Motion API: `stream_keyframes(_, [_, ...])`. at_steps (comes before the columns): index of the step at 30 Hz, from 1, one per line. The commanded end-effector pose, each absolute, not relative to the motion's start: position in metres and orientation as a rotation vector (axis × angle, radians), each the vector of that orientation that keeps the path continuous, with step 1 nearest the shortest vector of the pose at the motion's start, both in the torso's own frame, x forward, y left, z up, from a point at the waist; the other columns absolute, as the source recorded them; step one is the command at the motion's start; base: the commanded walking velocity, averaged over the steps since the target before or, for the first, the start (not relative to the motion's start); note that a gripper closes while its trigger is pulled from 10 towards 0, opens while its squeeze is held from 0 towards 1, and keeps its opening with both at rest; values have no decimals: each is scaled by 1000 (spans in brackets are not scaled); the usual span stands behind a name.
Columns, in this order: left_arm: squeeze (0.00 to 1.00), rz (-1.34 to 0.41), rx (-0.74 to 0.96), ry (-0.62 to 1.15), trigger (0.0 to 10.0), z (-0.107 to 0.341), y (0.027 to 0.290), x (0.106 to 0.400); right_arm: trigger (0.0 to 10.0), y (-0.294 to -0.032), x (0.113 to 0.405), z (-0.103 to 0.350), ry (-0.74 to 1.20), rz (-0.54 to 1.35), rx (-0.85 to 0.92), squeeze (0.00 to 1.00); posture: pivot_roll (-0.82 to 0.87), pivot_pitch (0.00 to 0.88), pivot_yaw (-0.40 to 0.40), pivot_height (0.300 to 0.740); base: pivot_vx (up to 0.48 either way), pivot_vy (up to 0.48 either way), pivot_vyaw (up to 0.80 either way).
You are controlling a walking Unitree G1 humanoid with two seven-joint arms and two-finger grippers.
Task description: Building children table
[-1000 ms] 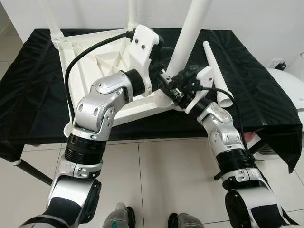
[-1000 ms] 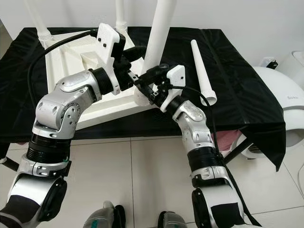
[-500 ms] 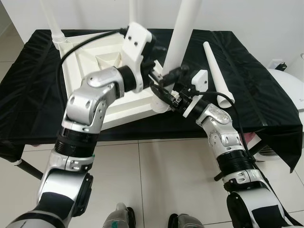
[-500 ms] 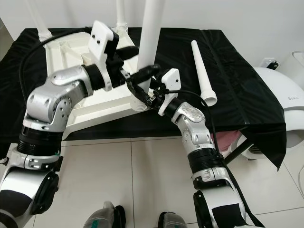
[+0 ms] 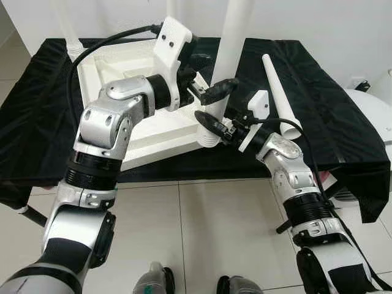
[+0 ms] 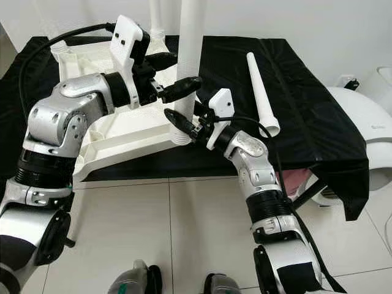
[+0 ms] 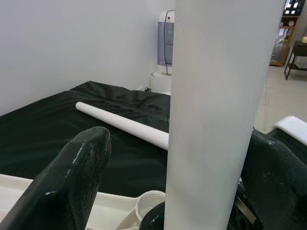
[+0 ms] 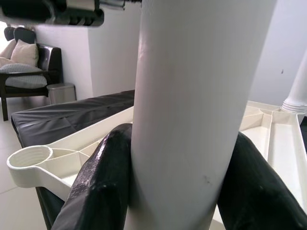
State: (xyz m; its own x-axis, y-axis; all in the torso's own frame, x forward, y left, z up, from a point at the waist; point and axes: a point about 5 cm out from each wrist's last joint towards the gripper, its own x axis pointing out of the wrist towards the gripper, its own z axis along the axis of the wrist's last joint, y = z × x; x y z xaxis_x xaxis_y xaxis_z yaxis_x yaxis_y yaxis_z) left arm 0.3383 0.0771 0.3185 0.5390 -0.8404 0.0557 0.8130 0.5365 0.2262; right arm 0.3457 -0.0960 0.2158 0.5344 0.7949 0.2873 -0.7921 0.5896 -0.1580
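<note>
Your right gripper [image 6: 184, 125] now clamps the leg [image 6: 188, 55] low, just above its socket in the upturned tabletop [image 5: 131, 122], where a second ago it already was. Your left gripper [image 5: 211, 86] has stayed at the same height and spread; its fingers [image 7: 72, 177] flank the leg without pinching. So the leg looks upright but not yet seated. The spare leg [image 6: 262, 98] lies on the black cloth [image 6: 306, 128], not yet fitted.
</note>
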Motion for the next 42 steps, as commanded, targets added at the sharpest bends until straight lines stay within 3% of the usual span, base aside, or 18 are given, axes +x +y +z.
stream_keyframes(1, [0,-949,198,-180,10000,331,82,341,10000,-96,342,210,-332,968,-37,0,-69,62,0,740,0,0,0])
stream_keyframes(17, [0,-970,195,-159,10000,341,74,343,10000,-92,342,210,-335,977,-46,0,-67,62,0,740,0,0,0])
stream_keyframes(18, [0,-974,195,-156,8431,340,73,343,10000,-92,342,211,-336,977,-47,0,-67,62,0,740,0,0,0])
stream_keyframes(19, [0,-981,185,-152,1451,341,72,343,10000,-92,342,211,-337,975,-48,0,-67,61,1,740,0,0,0])
stream_keyframes(22, [0,-984,180,-151,1451,341,72,343,10000,-92,343,211,-338,975,-48,0,-67,61,1,740,0,0,0])
stream_keyframes(23, [0,-986,184,-150,0,341,71,343,10000,-92,343,211,-339,974,-48,0,-67,61,1,740,0,0,0])
stream_keyframes(42, [0,-993,194,-148,0,340,69,343,10000,-94,345,214,-354,951,-50,0,-73,49,4,740,0,0,0])
